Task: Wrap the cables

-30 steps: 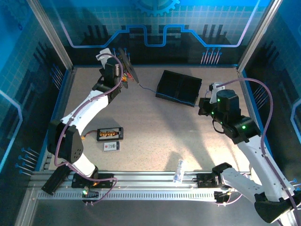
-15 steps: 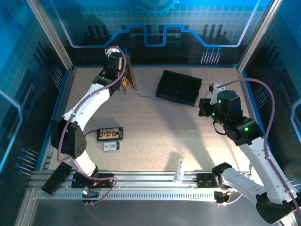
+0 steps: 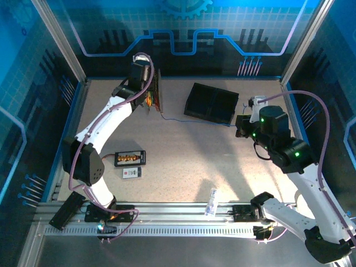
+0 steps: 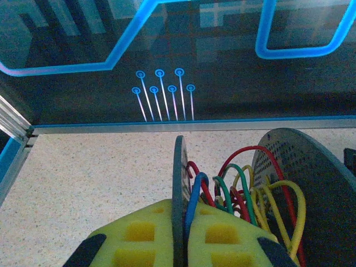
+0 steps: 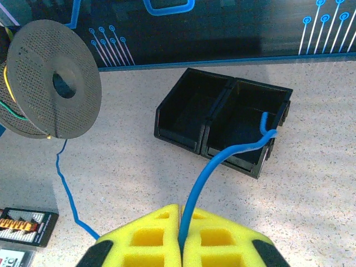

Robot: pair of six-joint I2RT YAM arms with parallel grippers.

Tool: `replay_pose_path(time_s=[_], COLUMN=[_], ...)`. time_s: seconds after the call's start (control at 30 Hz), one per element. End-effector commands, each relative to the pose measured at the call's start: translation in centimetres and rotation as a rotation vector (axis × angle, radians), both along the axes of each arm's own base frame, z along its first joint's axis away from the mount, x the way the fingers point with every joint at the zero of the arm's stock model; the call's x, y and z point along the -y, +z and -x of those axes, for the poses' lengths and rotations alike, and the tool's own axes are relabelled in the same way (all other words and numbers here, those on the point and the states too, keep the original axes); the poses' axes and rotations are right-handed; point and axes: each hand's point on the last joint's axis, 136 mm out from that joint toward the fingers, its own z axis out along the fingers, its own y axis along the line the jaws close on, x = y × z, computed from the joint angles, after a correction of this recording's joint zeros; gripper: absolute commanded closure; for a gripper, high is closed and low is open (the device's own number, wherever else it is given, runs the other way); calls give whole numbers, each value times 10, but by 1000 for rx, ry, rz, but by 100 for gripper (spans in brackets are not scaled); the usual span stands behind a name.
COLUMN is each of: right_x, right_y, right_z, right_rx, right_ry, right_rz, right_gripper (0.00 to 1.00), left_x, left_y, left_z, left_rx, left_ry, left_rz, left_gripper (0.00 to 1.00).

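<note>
Right wrist — the right pincer (image 5: 181,231) pinches a blue cable (image 5: 192,194). Its free end rises in front of the right compartment of the black bin (image 5: 178,131); whether it lies inside I cannot tell.

Left wrist — the left pincer (image 4: 179,233) is pressed together on one flange of the reel (image 4: 311,183), with red, green, yellow and blue cables (image 4: 236,197) bunched between the flanges.

From above, the blue cable runs across the tabletop (image 3: 183,167) from the reel to the right pincer.

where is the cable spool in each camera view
top external: spool upper left of centre, near the back wall.
left wrist: spool bottom centre to right edge.
right wrist: spool upper left.
shared landmark: the blue cable leaving the spool.
</note>
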Motion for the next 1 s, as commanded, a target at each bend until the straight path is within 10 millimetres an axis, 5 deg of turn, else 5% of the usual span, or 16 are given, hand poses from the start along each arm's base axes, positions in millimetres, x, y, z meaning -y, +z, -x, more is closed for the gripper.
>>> replay_pose_path(time_s=[0.0,0.4,0.6,0.73,0.97], right_x=[8,8,3,-23,-98], right_y=[23,25,38,61,120], right_z=[7,9,13,15,23], right_rx=[62,68,93,129,217], right_ry=[-23,-16,19,131,410], right_rz=[3,10,-21,-122,-276], right_gripper=[100,100,100,100,100], left_x=[5,38,32,39,63], left_y=[38,31,21,14,5], left_z=[-5,1,-1,-2,-2], left_rx=[89,48,11,-12,-61], left_ry=[-32,-159,-117,-121,-130], left_rz=[-59,49,18,-14,-3], left_gripper=[100,100,100,100,100])
